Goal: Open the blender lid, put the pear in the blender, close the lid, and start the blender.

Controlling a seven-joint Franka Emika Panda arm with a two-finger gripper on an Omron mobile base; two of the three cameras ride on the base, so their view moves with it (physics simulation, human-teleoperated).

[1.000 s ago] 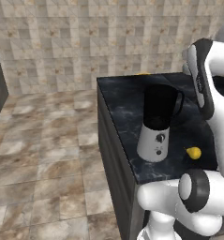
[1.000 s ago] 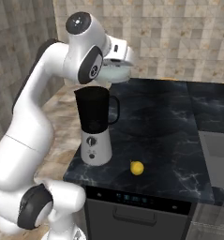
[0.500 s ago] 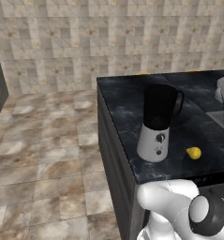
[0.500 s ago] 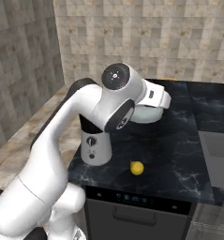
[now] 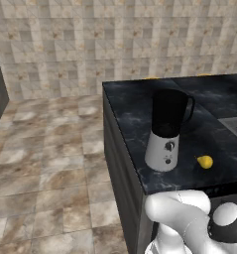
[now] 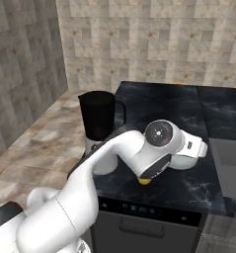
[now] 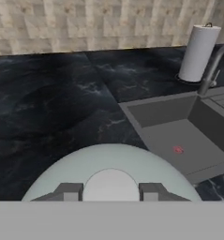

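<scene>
The blender (image 5: pixel 166 133) stands near the counter's left front corner with its dark jar (image 6: pixel 97 115) open at the top. My gripper (image 7: pixel 111 191) is shut on the small knob of the blender lid (image 7: pixel 111 164), a pale dome that sits right under the hand. In the right base view the blender lid (image 6: pixel 185 161) hangs low over the counter, right of the blender and close to the sink; I cannot tell if it touches. The yellow pear (image 5: pixel 205 161) lies on the counter right of the blender base, and the pear (image 6: pixel 145 181) is partly hidden under my forearm.
A sunken grey sink (image 7: pixel 179 136) with a dark faucet (image 7: pixel 211 70) lies just beyond the lid. A white paper towel roll (image 7: pixel 198 51) stands behind it. The black counter (image 5: pixel 135 119) ends at its left edge beside the blender, with tiled floor below.
The arm has swung from above the blender jar down and to the right, carrying the lid to a low spot over the counter by the sink. The blender and pear have stayed put.
</scene>
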